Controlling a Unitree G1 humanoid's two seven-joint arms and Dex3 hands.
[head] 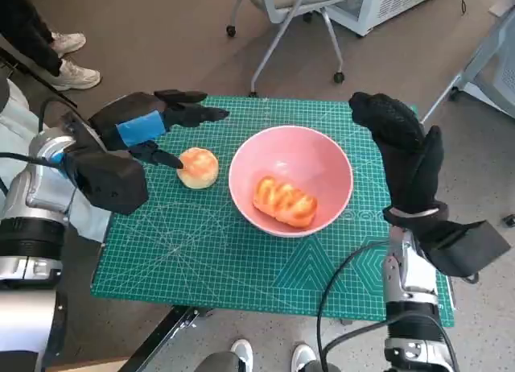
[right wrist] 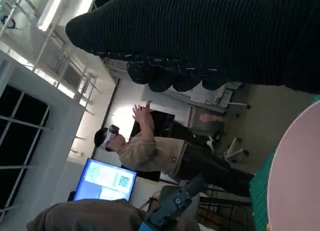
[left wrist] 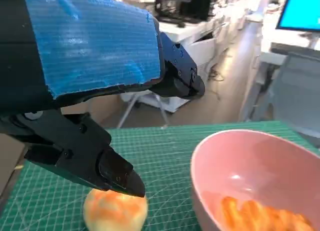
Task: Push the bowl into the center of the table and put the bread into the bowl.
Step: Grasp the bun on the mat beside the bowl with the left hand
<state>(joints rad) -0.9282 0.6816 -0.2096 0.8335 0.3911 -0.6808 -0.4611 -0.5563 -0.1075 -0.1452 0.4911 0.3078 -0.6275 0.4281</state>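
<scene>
Head view: the pink bowl [head: 290, 179] sat near the middle of the green cutting mat [head: 201, 251] and already held one elongated glazed bread [head: 284, 200]. A second, round bun [head: 198, 167] lay on the mat just left of the bowl, apart from its rim. The left hand [head: 153, 122], at the left of the frame, hung over the bun with its fingers spread; one lower fingertip sat at the bun's left edge, and nothing was gripped. The right hand [head: 398, 142], at the right of the frame, stood beside the bowl's right rim with fingers extended together, holding nothing.

Left wrist view: a lower black fingertip [left wrist: 117, 178] rested on or just over the top of the bun [left wrist: 115, 211] at the bottom of the frame; contact could not be confirmed. The bowl [left wrist: 250, 166] filled the lower right.

Right wrist view: only the glove [right wrist: 210, 31] and a slice of the bowl rim [right wrist: 295, 176] showed; a person [right wrist: 150, 151] stood in the background.

Judgement: the step in hand was grasping the bun. The fingers should close around both sides, low on the bun, then lift clear of the rim before release
</scene>
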